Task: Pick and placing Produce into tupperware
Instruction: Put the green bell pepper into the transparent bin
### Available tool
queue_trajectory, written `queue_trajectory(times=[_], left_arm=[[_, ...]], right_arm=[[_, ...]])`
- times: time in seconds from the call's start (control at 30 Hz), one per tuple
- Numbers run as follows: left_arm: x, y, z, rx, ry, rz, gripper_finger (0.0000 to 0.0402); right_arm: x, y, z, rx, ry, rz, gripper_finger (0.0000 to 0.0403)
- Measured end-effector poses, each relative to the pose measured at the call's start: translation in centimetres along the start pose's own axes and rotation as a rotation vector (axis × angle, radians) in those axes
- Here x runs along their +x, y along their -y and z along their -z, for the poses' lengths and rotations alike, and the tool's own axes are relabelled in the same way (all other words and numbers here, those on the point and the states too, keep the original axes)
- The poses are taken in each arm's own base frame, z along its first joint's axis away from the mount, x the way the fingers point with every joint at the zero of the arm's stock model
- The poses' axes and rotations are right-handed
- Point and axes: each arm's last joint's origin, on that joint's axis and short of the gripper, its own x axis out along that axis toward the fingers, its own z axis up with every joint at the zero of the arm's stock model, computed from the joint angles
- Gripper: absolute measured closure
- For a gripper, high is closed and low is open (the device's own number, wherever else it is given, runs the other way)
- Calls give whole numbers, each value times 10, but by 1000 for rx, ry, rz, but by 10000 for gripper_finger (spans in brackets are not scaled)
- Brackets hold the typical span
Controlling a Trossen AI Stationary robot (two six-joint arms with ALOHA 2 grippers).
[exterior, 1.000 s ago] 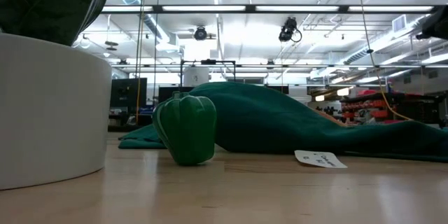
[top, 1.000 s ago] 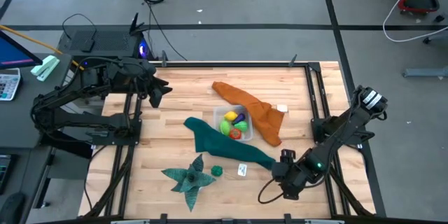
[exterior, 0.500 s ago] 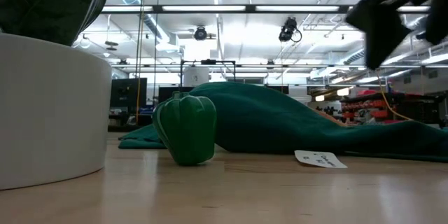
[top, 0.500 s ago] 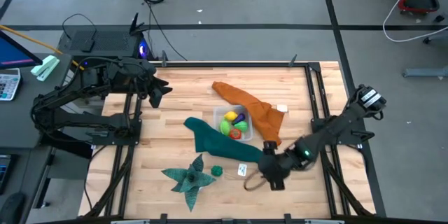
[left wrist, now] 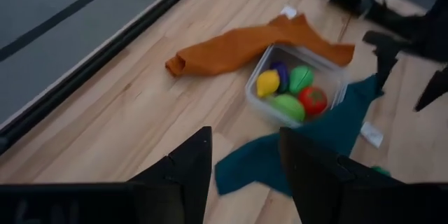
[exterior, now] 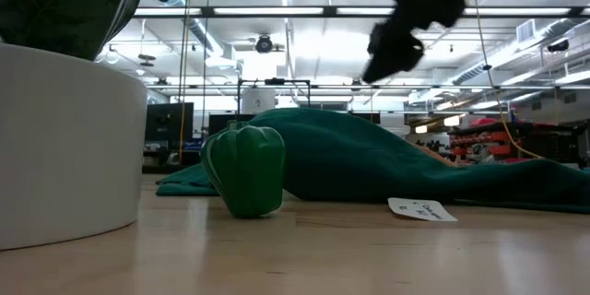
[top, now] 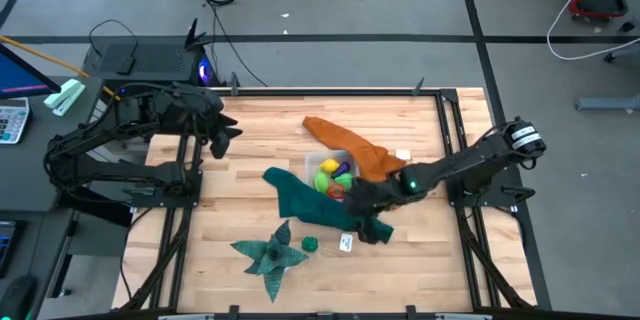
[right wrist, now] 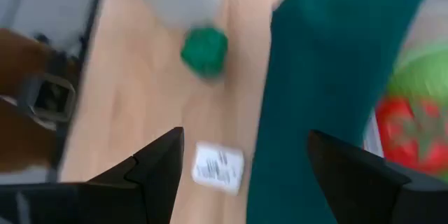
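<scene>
Reaching in over the teal cloth [top: 320, 200], the right gripper [top: 362, 222] is now seen above the table's middle, its fingers [right wrist: 162, 168] spread wide and nothing held between them; half a second ago it was farther out toward the table's right front, and a second ago farther still, so the arm has swung inward toward the tupperware [top: 336, 173]; in the low view the gripper [exterior: 406, 28] now hangs dark at the upper centre, where before it showed at the upper right. A small white card [top: 346, 244] lies flat on the wood just beside the cloth's front edge; handwriting is marked on it [exterior: 421, 209], but it cannot be read. The dark green pepper [top: 309, 244] stands upright on the table near the card, stem end up, its place unchanged; beside it the star-shaped leafy piece [top: 268, 252] sits in its white pot [exterior: 64, 138]. The tupperware rests between the teal cloth and the orange cloth [top: 360, 160], its sides running roughly parallel to the table's edges; yellow, purple, light green and red pieces are already lying inside it [left wrist: 294, 87], the red tomato [left wrist: 312, 99] at the corner nearest the teal cloth. The left gripper [top: 225, 130] is held at the table's back left, unmoved, its fingers [left wrist: 189, 168] parted and empty.
</scene>
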Motion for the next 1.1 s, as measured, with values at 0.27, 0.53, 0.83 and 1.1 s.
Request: queue_trajectory(times=[0.27,0.53,0.83,1.1], left_arm=[[0,-2,5,20,-52,-16,230],[0,-2,7,27,-75,-12,230],[-1,-2,8,22,-85,-13,230],[-1,-3,11,13,-116,-21,230]], right_arm=[[10,2,-21,-94,182,-85,144],[47,0,-23,-230,128,-102,144],[74,-7,-23,-505,101,-99,144],[86,-8,-26,-532,154,-154,134]])
